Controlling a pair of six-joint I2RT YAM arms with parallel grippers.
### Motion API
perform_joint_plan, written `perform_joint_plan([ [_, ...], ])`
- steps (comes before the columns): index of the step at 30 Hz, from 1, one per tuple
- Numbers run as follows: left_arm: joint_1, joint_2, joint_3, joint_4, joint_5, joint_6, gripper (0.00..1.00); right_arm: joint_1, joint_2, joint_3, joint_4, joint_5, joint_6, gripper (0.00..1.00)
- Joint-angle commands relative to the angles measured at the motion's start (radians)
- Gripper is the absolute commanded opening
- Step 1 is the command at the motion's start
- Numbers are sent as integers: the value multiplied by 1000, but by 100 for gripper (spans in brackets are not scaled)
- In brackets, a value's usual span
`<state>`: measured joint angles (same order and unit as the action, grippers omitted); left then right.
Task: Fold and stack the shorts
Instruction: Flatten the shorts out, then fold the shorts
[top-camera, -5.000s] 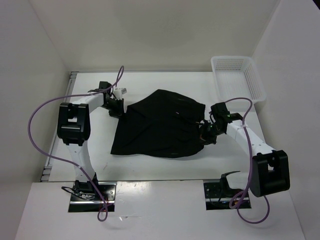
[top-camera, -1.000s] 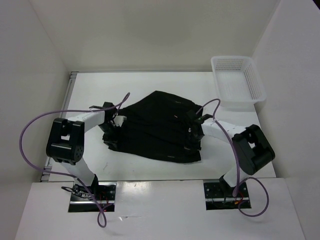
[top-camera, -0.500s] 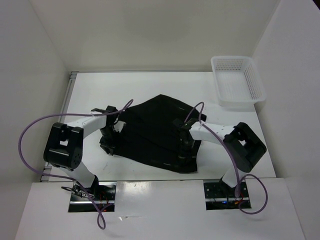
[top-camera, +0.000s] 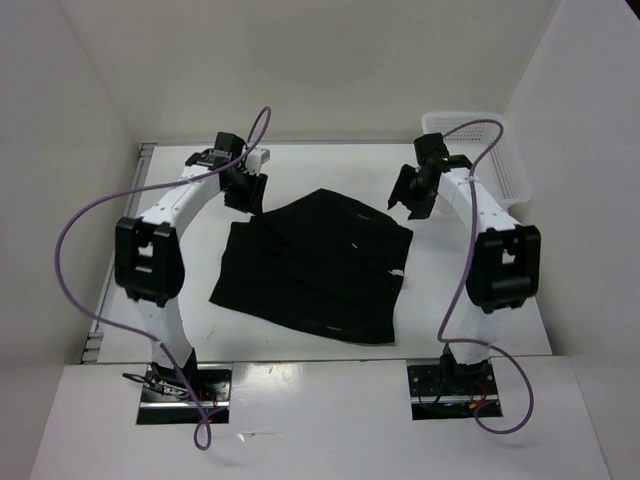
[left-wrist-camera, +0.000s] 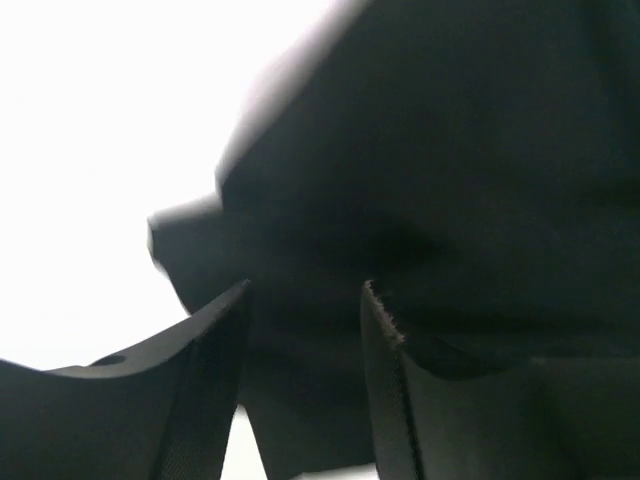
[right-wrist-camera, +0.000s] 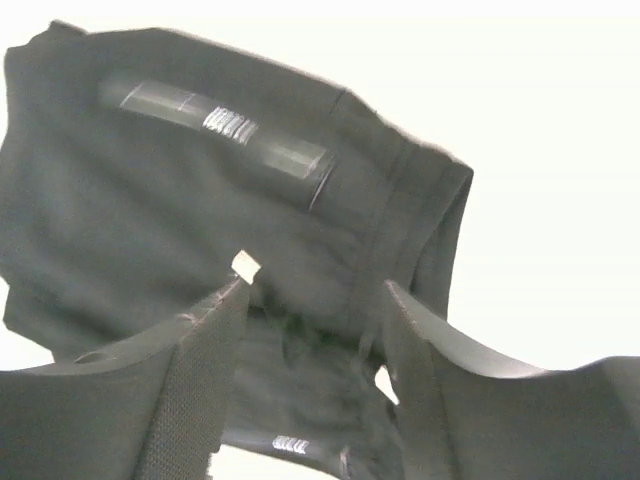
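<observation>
Toward the far left of the tabletop (top-camera: 170, 190), the left gripper (top-camera: 243, 190) is seen poised over the far left corner of the shorts (top-camera: 310, 272), its jaws parted and nothing pinched between them. At the middle of the tabletop the shorts are laid flat, doubled over into a black slab with layered edges. Above their far right corner the right gripper (top-camera: 408, 195) is poised, jaws likewise spread and empty. A white mesh basket (top-camera: 512, 172) is set at the far right corner. Soft, light, limp cloth is to be expected: sagging and slipping are likely unless the thicker hemmed corners are pinched through all layers, both sides at once.
</observation>
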<state>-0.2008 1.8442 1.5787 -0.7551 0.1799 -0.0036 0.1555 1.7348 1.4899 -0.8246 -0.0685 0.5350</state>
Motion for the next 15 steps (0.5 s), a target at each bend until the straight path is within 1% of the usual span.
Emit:
perform_joint_plan([
  [1, 49, 182, 174, 82, -17, 4, 56, -14, 148, 79, 38, 42, -72, 70],
  [3, 49, 264, 239, 82, -1, 4, 57, -24, 193, 116, 38, 42, -84, 72],
  [5, 58, 314, 295, 97, 13, 4, 58, -37, 250, 128, 38, 56, -95, 83],
  [6, 58, 326, 308, 111, 13, 4, 58, -37, 265, 138, 38, 65, -104, 85],
  [7, 58, 338, 308, 111, 13, 4, 60, -46, 291, 138, 27, 76, -104, 85],
  [9, 58, 371, 323, 111, 32, 4, 60, -47, 301, 129, 27, 76, -116, 87],
  [10, 58, 384, 333, 99, 58, 4, 61, -47, 311, 107, 27, 87, -116, 89],
  [12, 58, 406, 333, 77, 82, 4, 61, -47, 321, 87, 38, 99, -125, 89],
  [15, 38, 418, 284, 77, 147, 4, 61, -47, 354, 66, 57, 111, -136, 90],
])
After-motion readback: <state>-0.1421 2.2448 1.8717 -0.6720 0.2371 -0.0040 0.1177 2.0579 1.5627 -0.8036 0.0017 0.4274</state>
